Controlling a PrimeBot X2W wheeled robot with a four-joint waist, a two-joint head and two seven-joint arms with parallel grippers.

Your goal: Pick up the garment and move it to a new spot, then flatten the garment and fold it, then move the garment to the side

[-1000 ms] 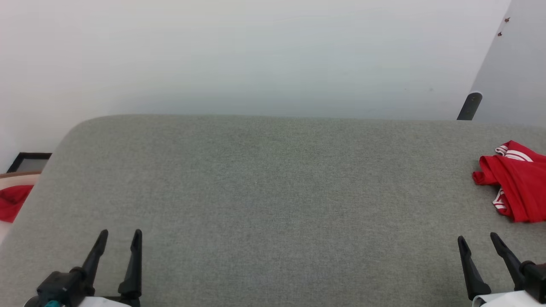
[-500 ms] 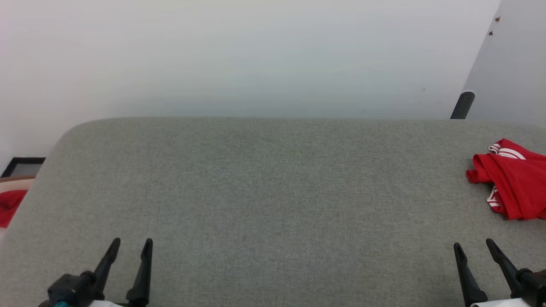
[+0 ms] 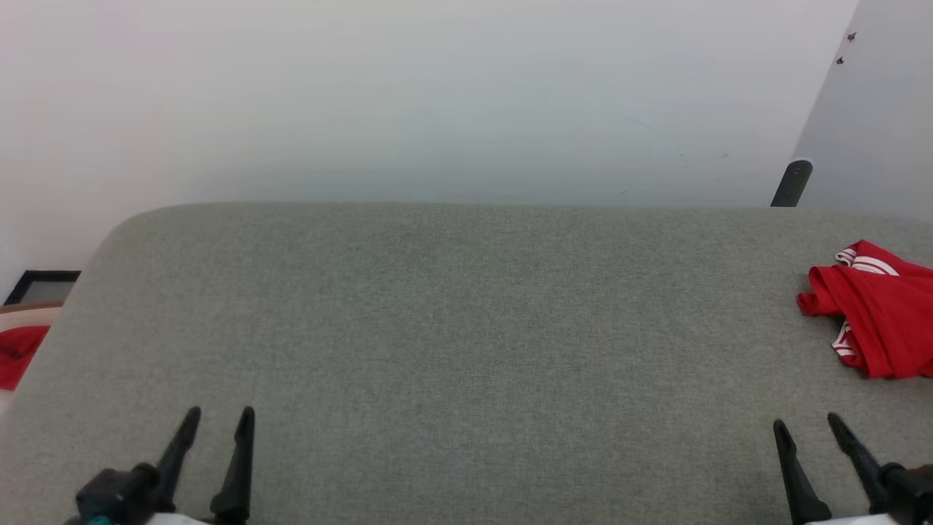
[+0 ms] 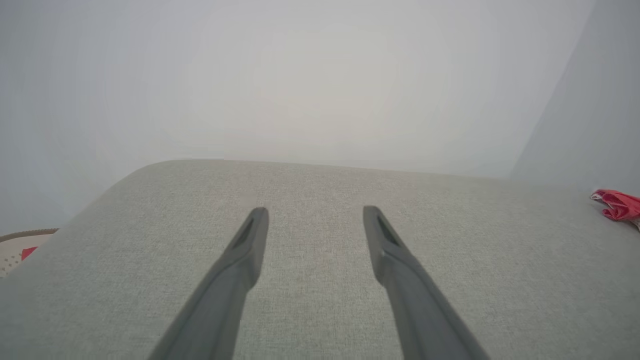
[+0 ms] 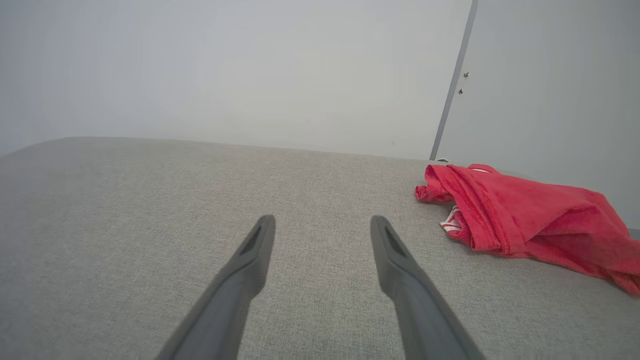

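Observation:
The garment, red with red-and-white striped trim, lies crumpled at the far right of the grey fabric surface, partly cut off by the head view's edge. In the right wrist view the garment lies ahead and to the right of my fingers, apart from them. My right gripper stands open and empty at the lower right, nearer than the garment. At the lower left, my left gripper is open too, with nothing between its fingers. A corner of the garment shows far right in the left wrist view.
A pale wall rises behind the surface. A dark post stands behind the back right edge. Off the left edge, lower down, a small red cloth lies in a pale container beside a dark frame.
The head camera has shifted a little, so the whole picture slid slightly left. Both grippers sit slightly lower in the view and remain open. The garment lies as before.

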